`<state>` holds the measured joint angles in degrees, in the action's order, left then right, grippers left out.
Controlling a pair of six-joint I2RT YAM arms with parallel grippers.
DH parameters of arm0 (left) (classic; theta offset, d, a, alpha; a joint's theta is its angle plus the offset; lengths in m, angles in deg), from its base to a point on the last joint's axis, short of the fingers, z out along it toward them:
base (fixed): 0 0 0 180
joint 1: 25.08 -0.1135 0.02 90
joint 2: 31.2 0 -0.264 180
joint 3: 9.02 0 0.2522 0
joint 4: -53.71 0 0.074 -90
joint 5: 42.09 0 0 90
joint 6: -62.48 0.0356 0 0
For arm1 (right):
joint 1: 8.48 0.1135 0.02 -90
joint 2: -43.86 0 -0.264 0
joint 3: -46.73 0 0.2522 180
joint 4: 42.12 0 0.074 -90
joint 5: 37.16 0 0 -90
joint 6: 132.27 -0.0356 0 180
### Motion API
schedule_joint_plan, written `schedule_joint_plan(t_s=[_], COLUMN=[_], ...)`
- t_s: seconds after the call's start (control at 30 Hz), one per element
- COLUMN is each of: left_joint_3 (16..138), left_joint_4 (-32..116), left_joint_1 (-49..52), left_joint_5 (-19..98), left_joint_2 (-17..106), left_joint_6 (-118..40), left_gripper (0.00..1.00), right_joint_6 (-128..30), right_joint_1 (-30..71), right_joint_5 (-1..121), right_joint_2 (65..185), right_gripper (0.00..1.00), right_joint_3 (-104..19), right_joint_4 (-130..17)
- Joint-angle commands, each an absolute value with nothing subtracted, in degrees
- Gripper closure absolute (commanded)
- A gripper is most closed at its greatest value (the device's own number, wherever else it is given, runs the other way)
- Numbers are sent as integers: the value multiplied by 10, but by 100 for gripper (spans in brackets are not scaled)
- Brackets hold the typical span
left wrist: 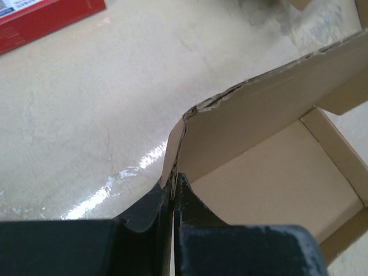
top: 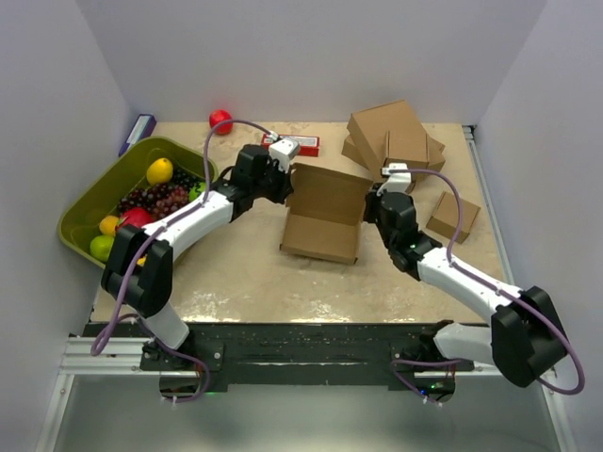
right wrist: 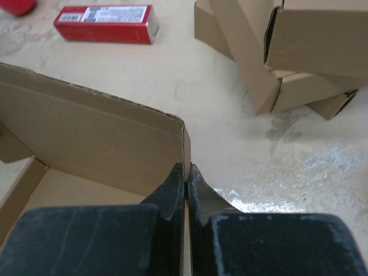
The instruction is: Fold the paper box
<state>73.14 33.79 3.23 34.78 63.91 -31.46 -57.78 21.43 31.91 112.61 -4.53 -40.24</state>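
Note:
The paper box point(top: 323, 213) is a brown corrugated mailer lying open in the middle of the table, its lid panel raised at the back and its tray toward the front. My left gripper point(top: 284, 185) is shut on the left edge of the box's raised lid; in the left wrist view the lid's edge point(left wrist: 176, 150) runs between the pads at my left gripper point(left wrist: 173, 183). My right gripper point(top: 373, 205) is shut on the right edge of the box's raised lid, and in the right wrist view the lid's corner point(right wrist: 185, 145) sits between the jaws at my right gripper point(right wrist: 186, 171).
A pile of brown cardboard boxes point(top: 393, 139) stands at the back right, with a small brown box point(top: 452, 216) in front of it. A red packet point(top: 303, 145) and a red ball point(top: 220, 121) lie at the back. A green tub of fruit point(top: 125, 198) stands at the left.

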Motion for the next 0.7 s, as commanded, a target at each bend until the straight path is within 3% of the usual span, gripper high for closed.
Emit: schedule_joint_plan(t_s=[0.0,0.2,0.67], left_joint_3=[755,751,565], left_joint_4=[411,510,779], left_joint_1=[45,67,140], left_joint_5=[427,491,614], left_joint_2=[653,686,683], left_joint_6=[-379,-435,-471], left_gripper=[100,100,100], right_joint_6=[-597,-607,-590], right_joint_1=[232,240,305], right_joint_5=[212,167,70], right_joint_2=[1164,1212,1259], right_gripper=[100,100,100], right_joint_3=[-98,-111,2], right_joint_4=[-331,-250,-49])
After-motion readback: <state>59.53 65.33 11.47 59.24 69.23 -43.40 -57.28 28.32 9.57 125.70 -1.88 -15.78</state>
